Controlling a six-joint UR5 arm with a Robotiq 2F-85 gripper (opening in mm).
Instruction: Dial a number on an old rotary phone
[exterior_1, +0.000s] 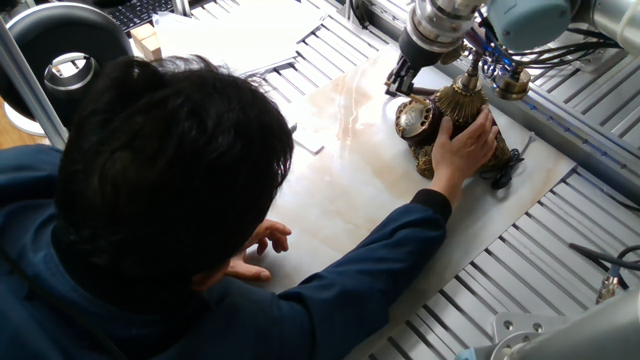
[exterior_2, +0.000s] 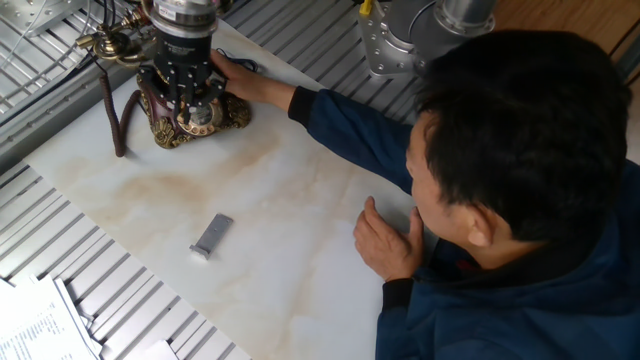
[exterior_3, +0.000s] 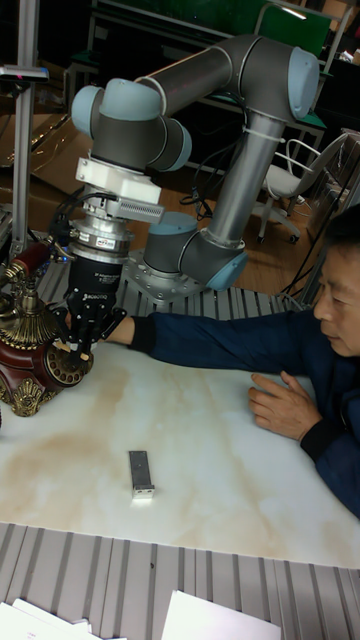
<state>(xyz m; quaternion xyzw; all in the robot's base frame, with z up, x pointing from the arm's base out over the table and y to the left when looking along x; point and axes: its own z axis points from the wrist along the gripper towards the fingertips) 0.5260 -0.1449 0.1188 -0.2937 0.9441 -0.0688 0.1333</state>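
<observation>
The old rotary phone (exterior_1: 450, 118) (exterior_2: 170, 122) (exterior_3: 28, 358) stands near the far corner of the marble-patterned board (exterior_2: 300, 240). Its coppery dial (exterior_1: 412, 119) (exterior_2: 201, 115) (exterior_3: 66, 366) faces the open board. A person's hand (exterior_1: 463, 142) grips the base from behind. My gripper (exterior_1: 400, 82) (exterior_2: 192, 98) (exterior_3: 78, 346) points down at the dial with its fingers drawn together, tips at the dial's face. Nothing is held between them. The brass-ended handset (exterior_1: 514, 84) (exterior_2: 102, 44) lies across the cradle, and a dark cord (exterior_2: 118, 122) loops beside it.
A small grey metal block (exterior_2: 211, 235) (exterior_3: 140, 472) lies on the board. The person leans over the near side, with the other hand (exterior_2: 388, 240) (exterior_3: 285, 403) flat on the board. A large black round device (exterior_1: 62, 48) and papers (exterior_1: 240, 30) sit beyond it.
</observation>
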